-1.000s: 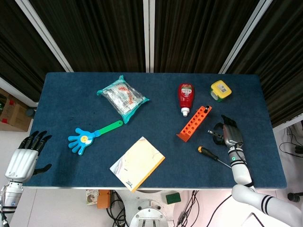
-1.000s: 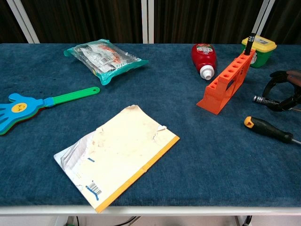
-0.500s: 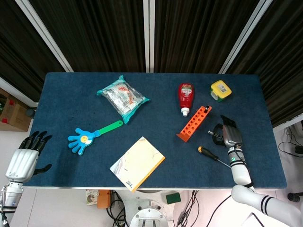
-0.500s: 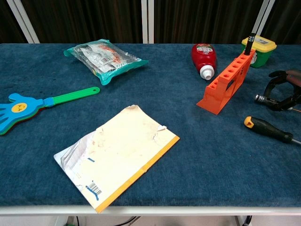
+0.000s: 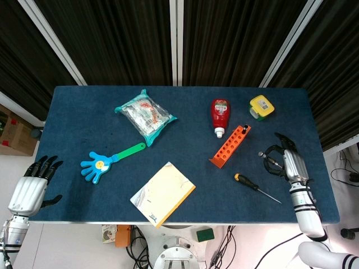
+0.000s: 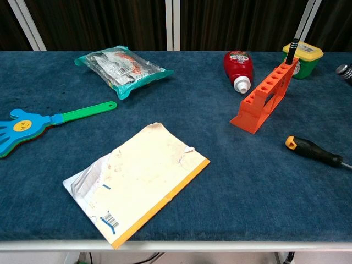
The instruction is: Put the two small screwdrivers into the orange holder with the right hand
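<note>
A: What do we have nearest us on the surface (image 6: 231,209)?

B: A yellow envelope (image 6: 137,186) at the front edge. To its right lies the large screwdriver (image 6: 314,151), black w/ an orange cap, flat on the blue cloth & untouched. At far left a blue clapper toy (image 6: 33,124).

A: And our hands?

B: Left hand (image 5: 31,188) hangs off the front-left corner, fingers apart, holding nothing. Right hand (image 5: 289,163) pinches a small screwdriver (image 5: 268,159) by its handle. A sec ago that hand sat low beside the orange holder (image 5: 230,145); now it's lifted & swung out to the right, so in the chest view only the tool's metal end shows at the right edge.

A: So for the task?

B: We judge the pick is done & the carry has begun. One small screwdriver's black handle (image 6: 292,50) already stands in the holder's far end, so this looks like the 2nd. Next we'd bring it back over a free slot.

A: Further back?

B: Ketchup bottle (image 5: 219,115), yellow tub (image 5: 261,106), snack bag (image 5: 144,116).
</note>
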Controlling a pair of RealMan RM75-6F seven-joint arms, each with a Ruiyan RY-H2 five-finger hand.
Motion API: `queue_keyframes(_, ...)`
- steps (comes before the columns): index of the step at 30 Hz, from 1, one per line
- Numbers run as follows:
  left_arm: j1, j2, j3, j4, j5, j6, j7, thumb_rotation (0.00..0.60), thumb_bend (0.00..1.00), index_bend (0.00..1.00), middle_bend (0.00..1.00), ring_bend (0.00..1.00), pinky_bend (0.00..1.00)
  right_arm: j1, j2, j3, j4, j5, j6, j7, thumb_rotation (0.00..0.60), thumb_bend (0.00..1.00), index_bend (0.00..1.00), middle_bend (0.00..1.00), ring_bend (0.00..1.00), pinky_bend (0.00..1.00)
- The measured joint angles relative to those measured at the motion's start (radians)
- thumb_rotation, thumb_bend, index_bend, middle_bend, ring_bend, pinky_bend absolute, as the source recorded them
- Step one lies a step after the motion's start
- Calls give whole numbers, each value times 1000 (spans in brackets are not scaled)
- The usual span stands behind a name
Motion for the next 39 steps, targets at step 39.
queue_keyframes(39,-3,-5,-5,3,-15,-7,5,600,53,155,84,41,182,197,-223,57,248,-268,61,870,600,405,714,58,0,0)
